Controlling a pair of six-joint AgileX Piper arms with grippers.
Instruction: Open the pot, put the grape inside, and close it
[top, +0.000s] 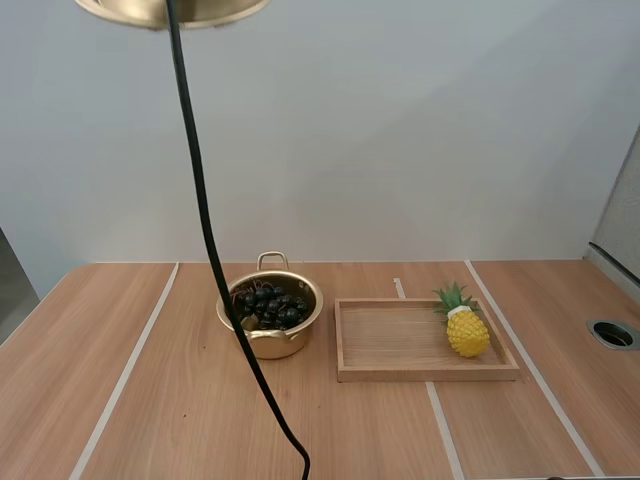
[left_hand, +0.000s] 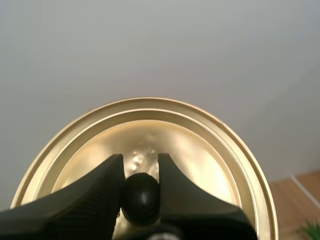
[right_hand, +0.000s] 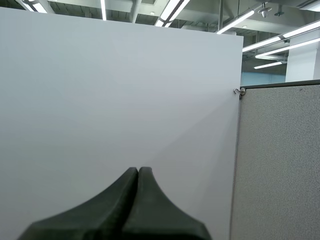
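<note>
A shallow gold-coloured metal pot (top: 272, 345) with a loop handle on its far side stands open on the pale wooden desk (top: 150, 400), a little left of the middle of the high view. A bunch of dark purple-black grapes (top: 270, 305) already lies inside it, filling the bowl. From this angle I cannot quite tell whether the topmost berries sit below the rim or level with it. The round gold metal lid (top: 120, 10) hangs high above, at the upper left edge of the high view, cut off by the frame. The left fingers (left_hand: 95, 195) are clenched on the lid's small round black knob (left_hand: 141, 197), one ribbed face on each side of it, with the lid's shiny surface spreading beyond them. The right fingers (right_hand: 115, 205) lie pressed together as one dark wedge, grasping nothing. Just right of the pot, a rectangular light wooden tray (top: 400, 372) carries a small yellow toy pineapple with green leaves (top: 467, 330) at its right end. Opening and loading look done, so closing is what remains. The lid is likely thin sheet metal: light, stiff and slick. The knob is its one sound hold, yet being smooth and round it may let the lid tip or swing in the pinch, so it wants carrying level. The pot itself looks light enough to skid if the lid lands off-centre, and the grapes are soft, so a gentle, centred lowering seems wise.
</note>
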